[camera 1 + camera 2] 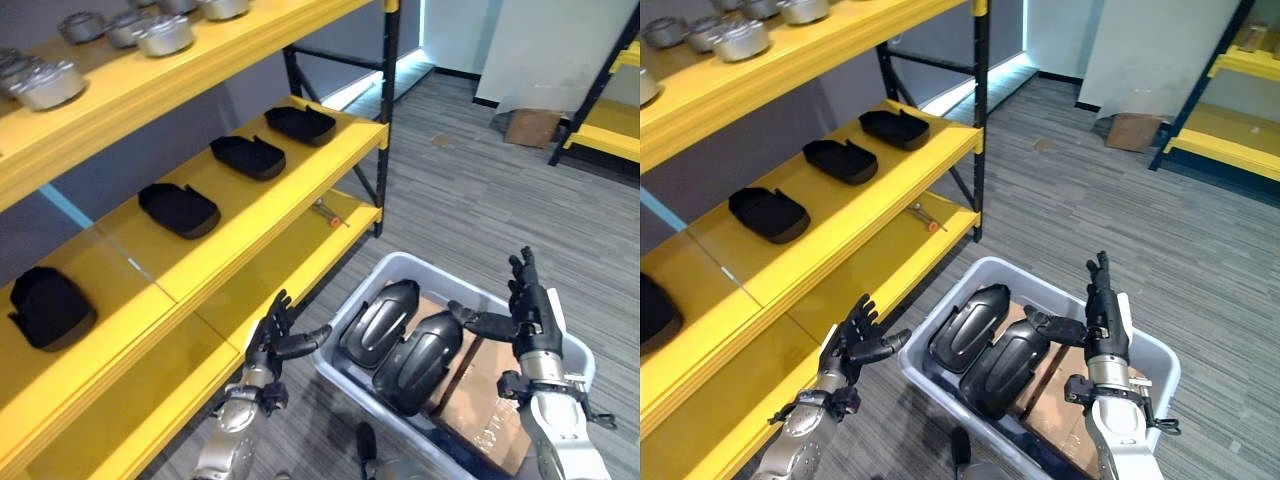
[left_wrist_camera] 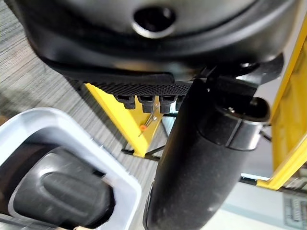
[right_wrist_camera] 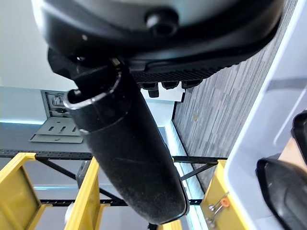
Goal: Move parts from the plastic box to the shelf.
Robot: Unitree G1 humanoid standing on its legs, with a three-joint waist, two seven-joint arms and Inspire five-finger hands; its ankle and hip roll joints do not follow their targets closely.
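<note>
A grey plastic box (image 1: 351, 381) stands on the floor by the yellow shelf (image 1: 250, 215). Two glossy black shell parts (image 1: 380, 322) (image 1: 418, 358) lie side by side in it on brown cardboard (image 1: 486, 412). My left hand (image 1: 274, 340) hovers open between the shelf's lower board and the box's left rim, holding nothing. My right hand (image 1: 524, 315) is raised above the box's right side, fingers straight forward and thumb towards the parts, open and empty. Several black parts (image 1: 180, 209) (image 1: 249, 157) (image 1: 300, 125) (image 1: 48, 306) rest in a row on the middle shelf board.
Metal castings (image 1: 165, 35) (image 1: 45, 85) sit on the top shelf board. A small tool with an orange tip (image 1: 328, 213) lies on the lowest board. A cardboard box (image 1: 532, 127) and another yellow rack (image 1: 610, 130) stand at the far right on the grey floor.
</note>
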